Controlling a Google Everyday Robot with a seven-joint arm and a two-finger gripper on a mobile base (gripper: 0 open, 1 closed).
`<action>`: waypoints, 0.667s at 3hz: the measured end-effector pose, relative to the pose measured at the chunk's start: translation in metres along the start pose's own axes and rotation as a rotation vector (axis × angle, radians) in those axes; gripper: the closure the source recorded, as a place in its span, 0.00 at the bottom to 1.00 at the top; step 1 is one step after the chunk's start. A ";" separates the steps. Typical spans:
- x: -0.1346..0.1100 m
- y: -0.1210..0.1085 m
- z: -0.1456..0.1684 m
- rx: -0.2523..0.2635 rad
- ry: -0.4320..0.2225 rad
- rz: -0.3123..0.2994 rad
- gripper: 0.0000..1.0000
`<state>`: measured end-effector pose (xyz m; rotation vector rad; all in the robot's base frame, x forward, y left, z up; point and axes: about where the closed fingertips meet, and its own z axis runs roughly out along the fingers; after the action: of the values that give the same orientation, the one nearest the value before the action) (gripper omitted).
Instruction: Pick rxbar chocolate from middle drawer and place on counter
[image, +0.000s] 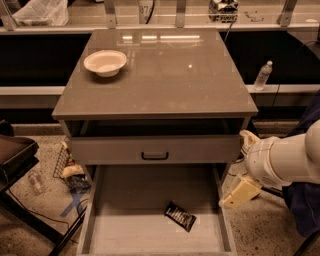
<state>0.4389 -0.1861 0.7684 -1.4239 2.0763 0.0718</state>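
Observation:
The rxbar chocolate (180, 216), a small black wrapped bar with white lettering, lies flat at an angle on the floor of the pulled-out middle drawer (145, 192), right of centre and towards the front. My gripper (239, 193), cream-coloured on the end of a white arm, hangs just outside the drawer's right wall, above and to the right of the bar and apart from it. It holds nothing that I can see. The glossy grey-brown counter (170, 80) is the cabinet's top.
A white bowl (105, 62) stands on the counter's back left. The drawer above, with a grey front and black handle (154, 155), is slightly open. A water bottle (262, 75) stands on the right ledge. A snack bag (73, 171) and clutter lie on the floor left.

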 end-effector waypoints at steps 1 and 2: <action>0.000 0.000 0.000 0.000 0.000 0.000 0.00; 0.010 0.013 0.042 -0.001 -0.009 0.036 0.00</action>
<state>0.4447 -0.1729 0.7254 -1.3843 2.0952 0.0936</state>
